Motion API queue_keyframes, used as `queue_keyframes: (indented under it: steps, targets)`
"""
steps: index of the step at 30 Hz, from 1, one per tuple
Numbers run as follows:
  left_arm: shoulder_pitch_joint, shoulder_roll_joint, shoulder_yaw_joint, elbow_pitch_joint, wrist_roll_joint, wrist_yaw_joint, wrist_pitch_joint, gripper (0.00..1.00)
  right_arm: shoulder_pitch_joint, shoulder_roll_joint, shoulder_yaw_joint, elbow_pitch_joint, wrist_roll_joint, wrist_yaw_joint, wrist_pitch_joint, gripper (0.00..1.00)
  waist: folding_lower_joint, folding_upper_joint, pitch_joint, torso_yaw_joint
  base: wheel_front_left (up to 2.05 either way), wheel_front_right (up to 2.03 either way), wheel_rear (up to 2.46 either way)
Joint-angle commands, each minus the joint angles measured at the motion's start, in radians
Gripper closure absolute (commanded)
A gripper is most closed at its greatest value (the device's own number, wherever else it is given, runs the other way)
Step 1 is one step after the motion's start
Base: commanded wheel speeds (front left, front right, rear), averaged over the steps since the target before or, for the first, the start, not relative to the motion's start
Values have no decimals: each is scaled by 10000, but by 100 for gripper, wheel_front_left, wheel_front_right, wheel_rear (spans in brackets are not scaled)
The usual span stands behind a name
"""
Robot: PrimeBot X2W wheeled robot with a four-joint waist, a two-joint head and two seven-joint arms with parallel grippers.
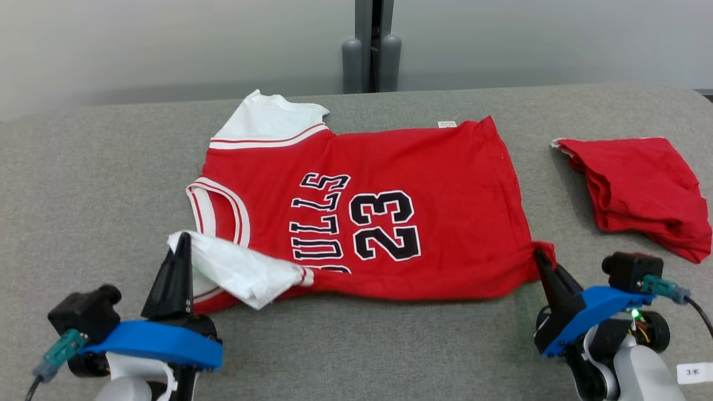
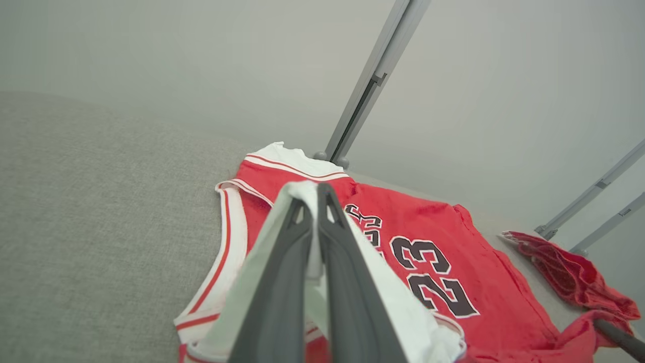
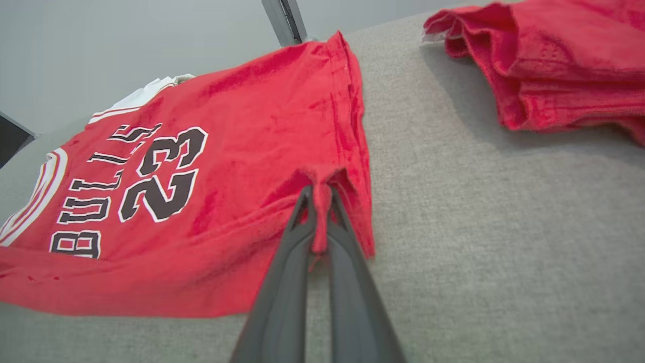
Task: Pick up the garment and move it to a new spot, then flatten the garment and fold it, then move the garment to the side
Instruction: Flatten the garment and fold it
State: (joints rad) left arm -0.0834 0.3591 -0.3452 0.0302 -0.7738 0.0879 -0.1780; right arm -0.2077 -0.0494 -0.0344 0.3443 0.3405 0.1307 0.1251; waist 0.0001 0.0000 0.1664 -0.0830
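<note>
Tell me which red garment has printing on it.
The spread jersey, lettered BULLS 23 with white trim; the crumpled garment to its right bears none.

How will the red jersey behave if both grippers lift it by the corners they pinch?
Likely floppy: the white sleeve drapes limp around the left gripper, so the jersey would probably sag between the pinches. Probably light: its hem corner bunches thinly in the right gripper. It may drag on the textured grey surface.
</note>
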Motion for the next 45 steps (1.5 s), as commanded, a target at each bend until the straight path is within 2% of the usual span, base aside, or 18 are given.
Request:
queue_keyframes:
  steps: [1, 10, 15, 16, 17, 18, 19, 25, 32, 36, 42, 45]
  targets:
    - [-402, -65, 42, 258, 48, -38, -86, 100, -398, -22, -16, 167, 51, 1, -160, 100, -1, 0, 104, -17, 0, 0, 0]
    - [-2367, -388, 86, 2209, 175, -379, -298, 100, -2191, -23, 91, 1983, 236, 1, -943, 100, -1, 0, 769, -104, 0, 0, 0]
    - [-2876, -514, 39, 2908, 208, -530, -355, 100, -2736, -23, 193, 2743, 217, 1, -1372, 99, -1, 0, 976, -113, 0, 0, 0]
    - [-2981, -545, 29, 3051, 200, -547, -382, 100, -2843, -23, 222, 2894, 276, 1, -1527, 70, -1, 0, 1008, -113, 0, 0, 0]
    - [-3069, -569, 15, 3154, 225, -596, -412, 96, -2928, -25, 237, 3043, 358, 1, -1695, 47, -1, 0, 1031, -110, 0, 0, 0]
    - [-3153, -596, 14, 3258, 251, -624, -449, 57, -3009, -23, 302, 3149, 374, 1, -1875, 0, -1, 0, 1054, -106, 0, 0, 0]
    - [-3228, -616, 33, 3323, 303, -646, -516, 2, -3089, -20, 385, 3238, 399, 1, -2078, 0, -1, 0, 1072, -104, 0, 0, 0]
    - [-3122, -795, 109, 3302, 393, -1009, -763, 0, -3080, -25, 634, 3410, 415, 1, -3190, 0, -1, 0, 992, -78, 0, 0, 0]
    - [-1950, -901, 475, 2469, 385, -1201, -860, 0, -2116, -25, 344, 2646, -290, 1, -3720, 0, -1, 0, 615, -63, 0, 0, 0]
    - [-726, -659, 569, 1955, 173, -868, -517, 0, -1343, -22, 108, 1914, -957, 1, -3546, 0, -1, 0, 402, -77, 0, 0, 0]
    - [160, -371, 602, 1818, -328, -255, 773, 0, -831, -22, -68, 1048, -1400, 1, -2977, 0, -1, 0, 395, -50, 0, 0, 0]
    - [230, -544, 816, 1950, -739, -29, 1073, 0, -654, -22, -75, 779, -1429, 1, -2678, 0, -1, 0, 448, -28, 0, 0, 0]
